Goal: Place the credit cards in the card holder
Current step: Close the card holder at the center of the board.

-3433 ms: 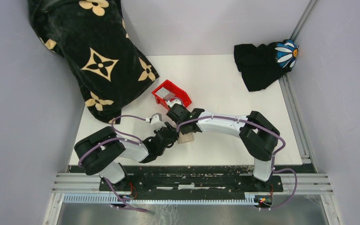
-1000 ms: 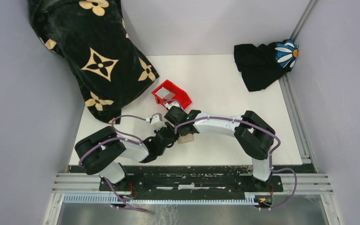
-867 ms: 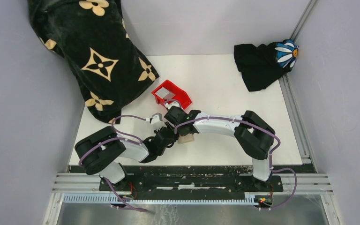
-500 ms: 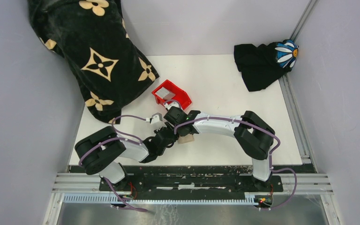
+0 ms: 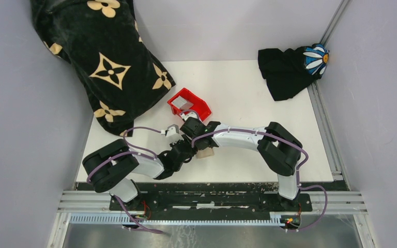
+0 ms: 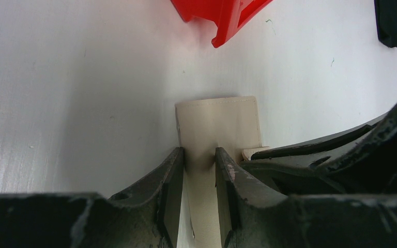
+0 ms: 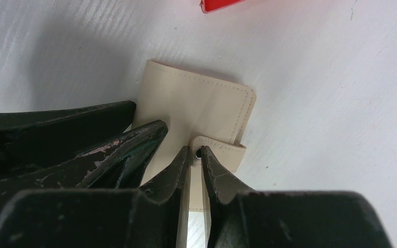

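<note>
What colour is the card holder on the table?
The card holder is pale cream-beige, with matching stitching along its edges; the right wrist view shows it best.

Both arms bend inward and meet over the beige card holder (image 5: 205, 153) near the bench's (image 5: 248, 98) front, left gripper (image 5: 189, 150) beside right gripper (image 5: 200, 145) (fingers mostly hidden). A red bin (image 5: 188, 105) sits just behind; the flower-patterned cloth (image 5: 108, 67) and daisy cloth (image 5: 287, 67) occupy the far corners.

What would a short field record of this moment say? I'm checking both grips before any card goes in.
card holder: tan, lying on the white table
left gripper: part open at the card holder's body
right gripper: shut on the snap tab
red bin: beyond the holder, not touching it
cards in holder: none visible
</note>
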Tool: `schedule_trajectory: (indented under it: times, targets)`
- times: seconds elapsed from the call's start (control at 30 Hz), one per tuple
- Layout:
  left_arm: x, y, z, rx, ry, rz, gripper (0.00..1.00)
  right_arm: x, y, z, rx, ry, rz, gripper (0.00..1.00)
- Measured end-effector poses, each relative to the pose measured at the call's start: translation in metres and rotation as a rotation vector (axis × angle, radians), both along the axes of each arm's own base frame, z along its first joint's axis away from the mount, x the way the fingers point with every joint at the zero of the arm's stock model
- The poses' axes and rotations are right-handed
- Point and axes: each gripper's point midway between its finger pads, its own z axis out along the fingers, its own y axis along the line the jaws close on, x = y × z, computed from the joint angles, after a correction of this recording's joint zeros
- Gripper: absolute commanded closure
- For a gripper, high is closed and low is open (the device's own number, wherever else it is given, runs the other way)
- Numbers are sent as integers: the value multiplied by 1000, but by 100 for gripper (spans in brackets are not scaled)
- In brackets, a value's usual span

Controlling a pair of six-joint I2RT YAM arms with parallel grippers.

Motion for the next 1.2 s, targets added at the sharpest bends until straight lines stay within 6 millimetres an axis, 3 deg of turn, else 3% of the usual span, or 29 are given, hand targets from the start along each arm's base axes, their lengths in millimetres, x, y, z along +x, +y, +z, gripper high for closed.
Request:
schedule_trajectory:
  times: [1.2]
  targets:
    - [-1,-1,0,-4,1,-6,65,3,4,-4,-22,-43,-22,87]
